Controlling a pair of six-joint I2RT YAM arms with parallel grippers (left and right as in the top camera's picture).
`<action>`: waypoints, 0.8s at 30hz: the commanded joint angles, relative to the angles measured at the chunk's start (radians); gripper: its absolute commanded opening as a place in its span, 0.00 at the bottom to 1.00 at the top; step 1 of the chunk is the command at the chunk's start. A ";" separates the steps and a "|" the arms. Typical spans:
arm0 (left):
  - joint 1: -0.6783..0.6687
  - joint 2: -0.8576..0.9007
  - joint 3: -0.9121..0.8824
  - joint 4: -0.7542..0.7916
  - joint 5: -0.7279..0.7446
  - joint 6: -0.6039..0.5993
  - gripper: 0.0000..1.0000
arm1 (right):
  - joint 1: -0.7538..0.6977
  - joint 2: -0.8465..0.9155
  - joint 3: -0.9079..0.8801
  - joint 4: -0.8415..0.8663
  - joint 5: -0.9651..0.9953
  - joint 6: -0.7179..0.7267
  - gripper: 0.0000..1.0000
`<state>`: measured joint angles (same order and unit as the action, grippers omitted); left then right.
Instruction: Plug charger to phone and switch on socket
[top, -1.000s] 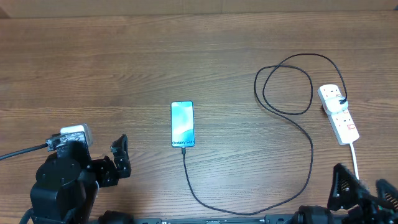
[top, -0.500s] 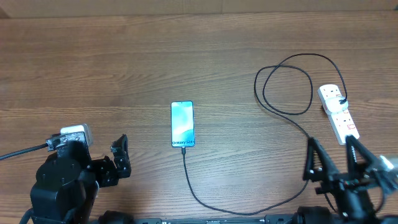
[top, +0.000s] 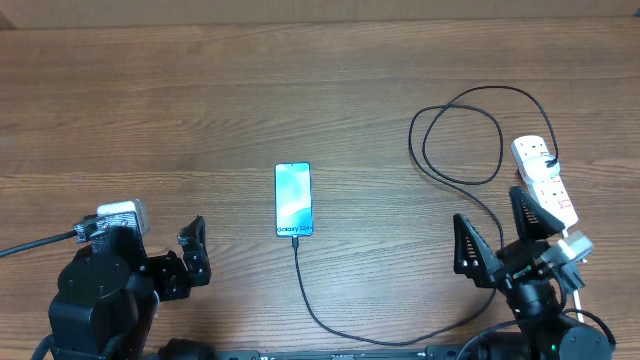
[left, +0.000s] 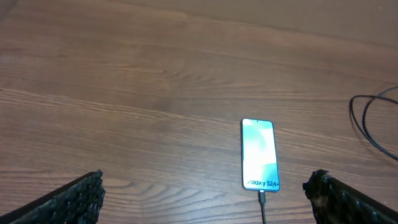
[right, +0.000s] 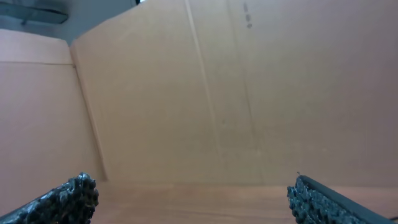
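From overhead, the phone (top: 293, 200) lies face up mid-table (top: 150, 100), its screen lit pale blue, with "Galaxy S24" at its near end. The charger (top: 500, 235) meets that end, sweeps right, loops, and reaches the white socket (top: 543, 172). The left gripper (top: 192, 252) and right gripper (top: 487, 205) both gape wide, holding nothing. The left wrist view reads "Galaxy S24+". The right wrist view faces a cardboard wall (right: 186, 93), and the small print there is too blurred to read.

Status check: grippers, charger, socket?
Left gripper open, empty. Right gripper open, empty, by socket. Charger meets bottom edge of phone, looks plugged. Nothing blocking socket.
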<state>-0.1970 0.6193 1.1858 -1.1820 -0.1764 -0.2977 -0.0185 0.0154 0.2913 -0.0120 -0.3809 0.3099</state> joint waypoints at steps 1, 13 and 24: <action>-0.006 0.001 0.006 0.003 -0.010 -0.017 0.99 | 0.005 -0.013 -0.042 0.029 0.015 -0.005 1.00; -0.006 0.001 0.006 0.003 -0.009 -0.017 0.99 | 0.005 -0.013 -0.225 0.260 0.094 -0.005 1.00; -0.006 0.001 0.006 0.003 -0.010 -0.017 0.99 | 0.003 -0.013 -0.283 0.238 0.164 -0.024 1.00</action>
<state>-0.1970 0.6193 1.1858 -1.1820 -0.1764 -0.2977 -0.0189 0.0147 0.0185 0.2260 -0.2573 0.3099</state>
